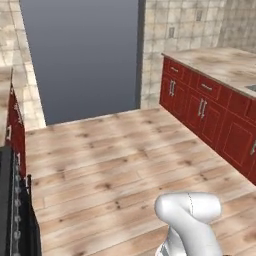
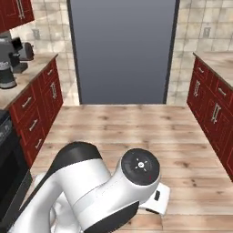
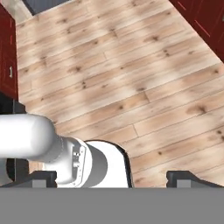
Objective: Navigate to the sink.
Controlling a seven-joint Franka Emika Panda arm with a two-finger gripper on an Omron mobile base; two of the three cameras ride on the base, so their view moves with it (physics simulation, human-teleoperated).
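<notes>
- Your target, the grey metal sink [image 1: 251,88], shows as just a sliver set into the beige stone counter [image 1: 220,65], over the red cabinets.
- It's fixed, rigid and heavy: nothing to grasp. You drive the base up to that counter, to the right of the wooden floor [image 1: 125,160].
- The gripper [image 3: 111,177] holds nothing; its dark tips stand wide apart.

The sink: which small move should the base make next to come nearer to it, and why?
Probably turn the base a little to the right. In the left base view a grey edge, likely the sink, is cut off at the right border, set in the counter above the red cabinets. The wooden floor lies between.
</notes>
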